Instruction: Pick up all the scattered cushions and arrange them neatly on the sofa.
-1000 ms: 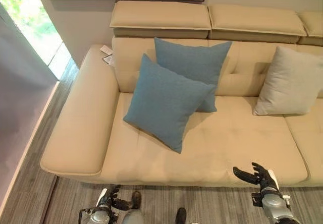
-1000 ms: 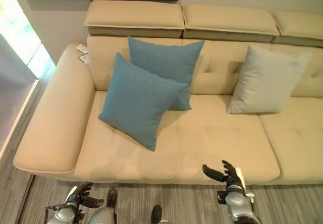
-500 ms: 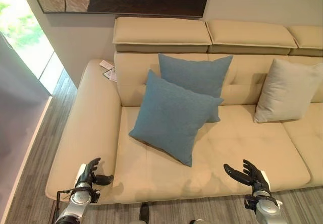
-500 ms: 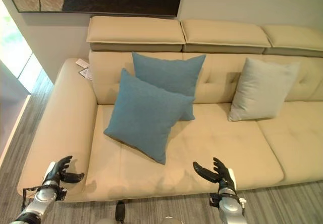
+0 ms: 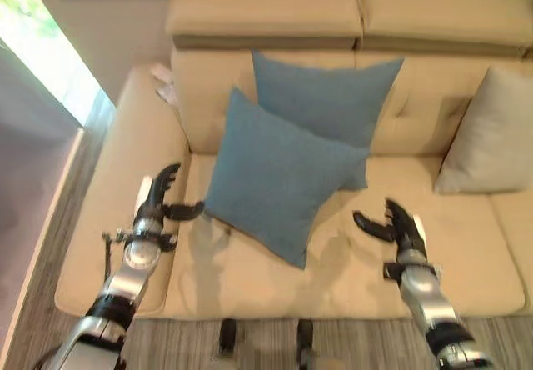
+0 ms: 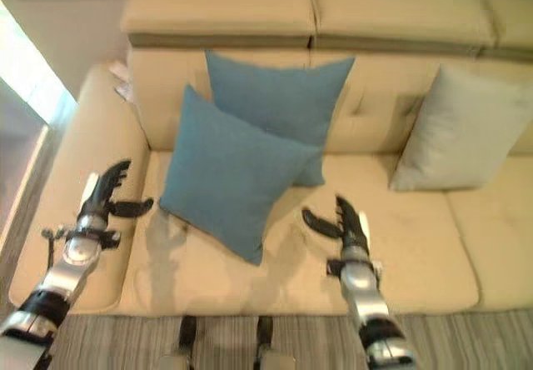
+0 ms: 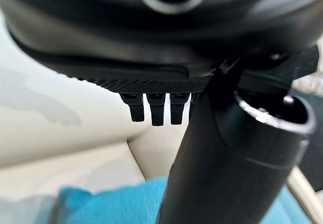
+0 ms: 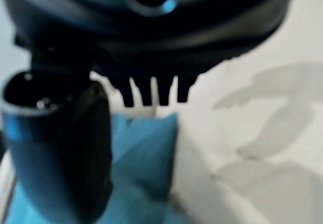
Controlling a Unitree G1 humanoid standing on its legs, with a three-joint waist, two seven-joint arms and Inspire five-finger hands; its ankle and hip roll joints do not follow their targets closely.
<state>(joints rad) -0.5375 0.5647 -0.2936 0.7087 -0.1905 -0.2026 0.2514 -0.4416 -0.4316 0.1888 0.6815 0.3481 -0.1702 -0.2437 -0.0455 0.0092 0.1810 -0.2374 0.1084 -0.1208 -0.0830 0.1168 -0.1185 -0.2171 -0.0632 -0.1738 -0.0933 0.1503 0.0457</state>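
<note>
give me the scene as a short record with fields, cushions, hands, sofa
sofa: beige sofa, headrests along the back
front blue cushion: tilted on one corner on the seat, leaning back against the other blue one
rear blue cushion: upright against the backrest, partly covered by the front one
grey cushion: against the backrest at the robot's right
left robot hand: open, over the seat by the armrest, thumb toward the front blue cushion's left corner
right robot hand: open, above the seat to the right of the front blue cushion, not touching it
held: nothing in either hand
</note>
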